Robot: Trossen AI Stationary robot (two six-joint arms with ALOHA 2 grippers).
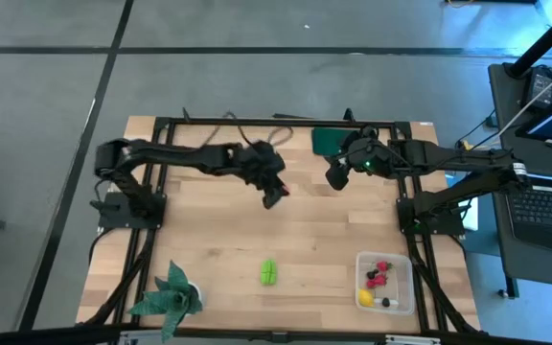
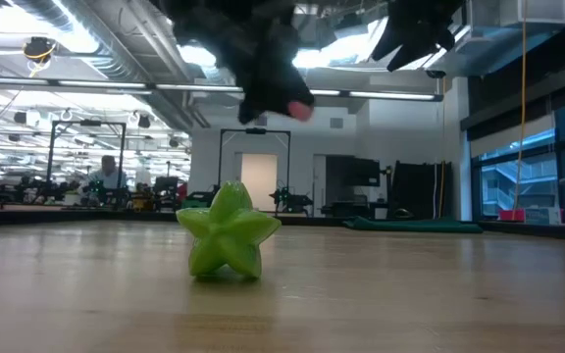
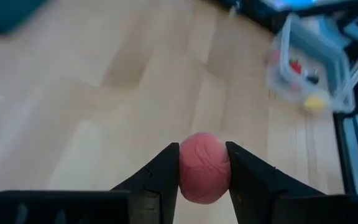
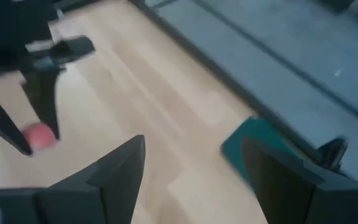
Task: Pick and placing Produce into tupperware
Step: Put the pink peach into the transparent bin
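The left gripper (image 3: 204, 171) clamps a pink-red ball (image 3: 204, 167) above the table's (image 1: 209, 240) centre. The right gripper (image 1: 335, 177), at one o'clock, hangs released. The tupperware (image 1: 402, 287) sits at five o'clock.

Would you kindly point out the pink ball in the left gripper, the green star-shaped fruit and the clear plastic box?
pink ball (image 3: 204, 168), left wrist view, its front face.
green star-shaped fruit (image 2: 228, 232), low view, its centre.
clear plastic box (image 1: 406, 284), high view, its right rim.
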